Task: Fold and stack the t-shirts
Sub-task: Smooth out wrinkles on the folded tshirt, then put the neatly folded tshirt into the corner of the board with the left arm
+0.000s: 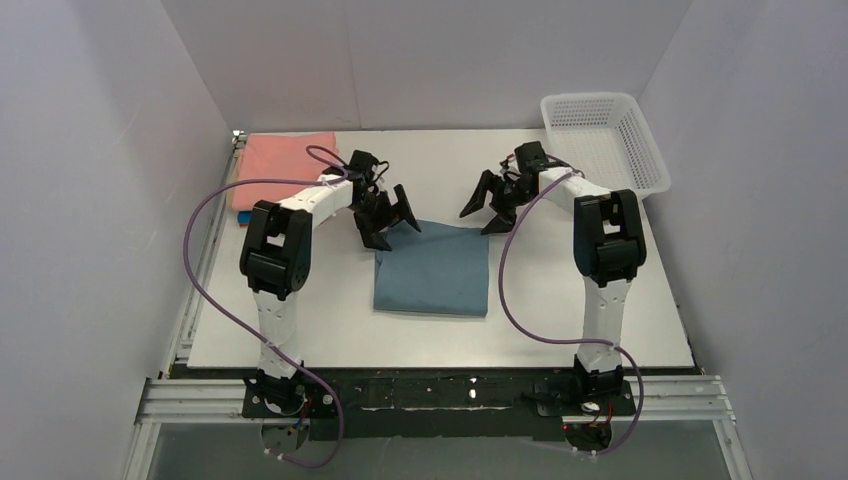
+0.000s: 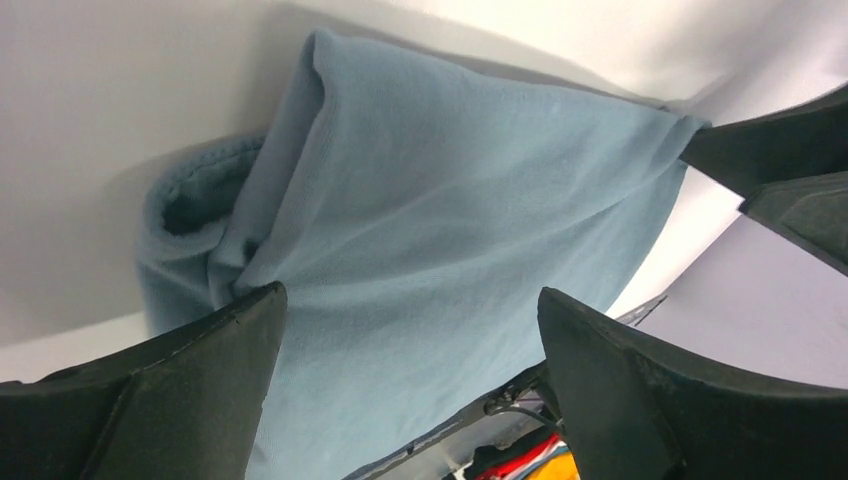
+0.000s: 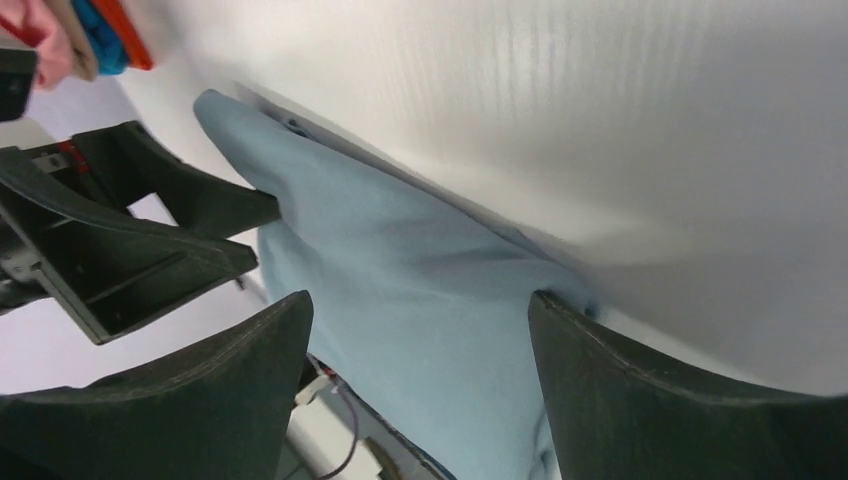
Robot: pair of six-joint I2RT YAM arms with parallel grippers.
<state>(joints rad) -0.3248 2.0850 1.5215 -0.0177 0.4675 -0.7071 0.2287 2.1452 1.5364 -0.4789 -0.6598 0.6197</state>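
A folded salmon-pink t-shirt [image 1: 285,165] lies at the upper left of the white table [image 1: 560,320], tight against the left wall, with a sliver of bright blue cloth [image 1: 243,218] peeking out at its near edge. In the upper left corner of the right wrist view a blurred strip of orange cloth [image 3: 130,35] shows beside the blue. Just right of the stack, the left arm bends toward the middle of the frame. The left gripper [image 1: 392,224] hangs over the far left corner of the dusty blue-grey t-shirt [image 1: 435,268], its jaws spread wide and grasping nothing. That shirt lies flat at the centre of the table, folded into a rough rectangle, well apart from the pink stack. Seen from the left wrist, the cloth runs smooth between the parted fingers, with a rolled, sleeve-like opening bulging at the left of the fold. At the shirt's far right corner the right gripper [image 1: 485,212] mirrors its partner, tilted down, its jaws likewise wide apart and empty. Whether either fingertip touches the fabric cannot be made out. A white mesh basket [image 1: 600,140] sits at the upper right corner of the table, against the right wall.
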